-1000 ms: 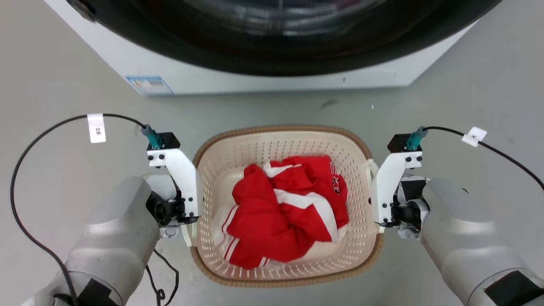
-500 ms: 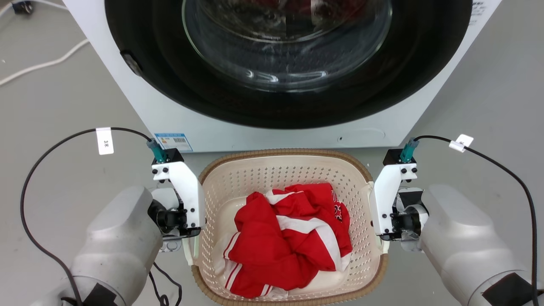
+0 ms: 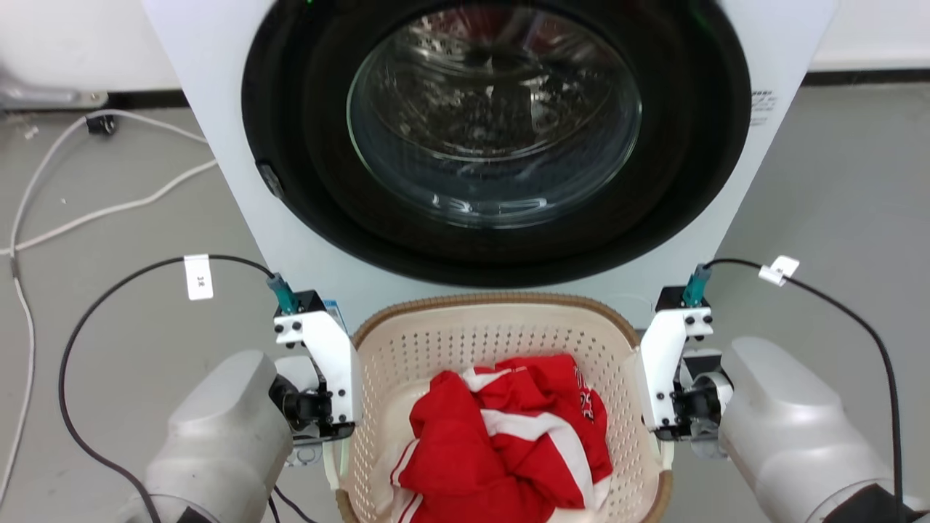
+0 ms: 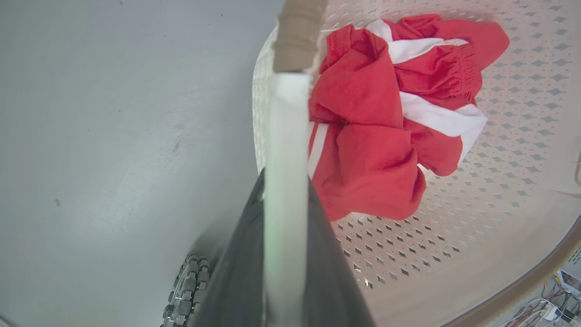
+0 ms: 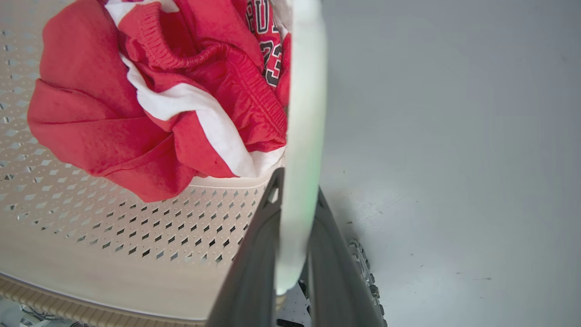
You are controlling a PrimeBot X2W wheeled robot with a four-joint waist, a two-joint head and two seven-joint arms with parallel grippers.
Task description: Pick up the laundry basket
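The laundry basket (image 3: 465,341) is cream with perforated walls and a brown woven-look rim, and sits at the bottom middle of the head view. A crumpled red and white garment (image 3: 508,443) lies inside it. My left gripper (image 3: 333,461) is at the basket's left side. In the left wrist view its dark fingers (image 4: 240,263) are shut on the white left handle (image 4: 286,136). My right gripper (image 3: 665,454) is at the basket's right side, and its fingers (image 5: 254,272) are shut on the white right handle (image 5: 306,113).
A white front-loading washing machine (image 3: 218,145) with a round glass door (image 3: 494,116) stands directly behind the basket, its door shut. White cables (image 3: 109,211) run over the grey floor at the left. Black cables loop from both wrists.
The head camera has tilted up: the washing machine now takes up most of the picture and the basket sits lower in it. Both grippers have kept their hold on the handles.
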